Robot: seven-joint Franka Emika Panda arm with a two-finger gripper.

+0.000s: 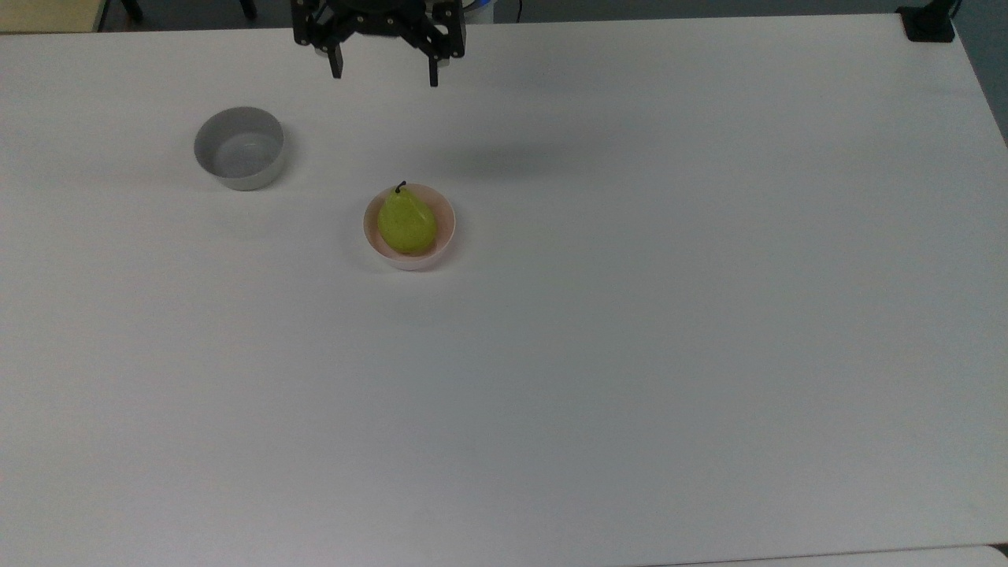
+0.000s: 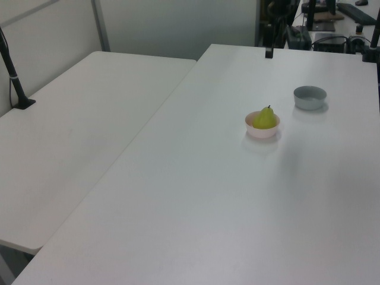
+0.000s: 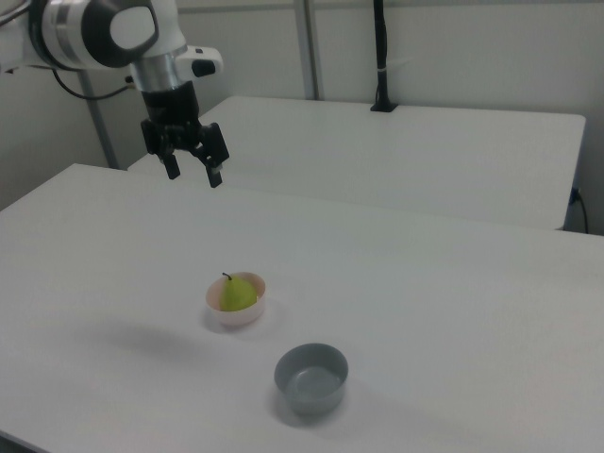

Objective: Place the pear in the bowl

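I see the plump yellow-green pear [image 1: 406, 223] lying inside the smooth pink bowl [image 1: 445, 234], left of centre in the top view. My gripper [image 1: 384, 72] hangs high at the top edge, fingers spread, empty. A round grey bowl [image 1: 239, 149] sits upper left.

The top view looks steeply down on the counter [image 1: 630, 354]; the left and right views face it from seemingly opposite ends, all sharing the bowl [image 1: 446, 238].

We see soft, even light on the bench [image 1: 630, 354]; one faint blurred shadow lies just beyond the bowl [image 1: 445, 236].
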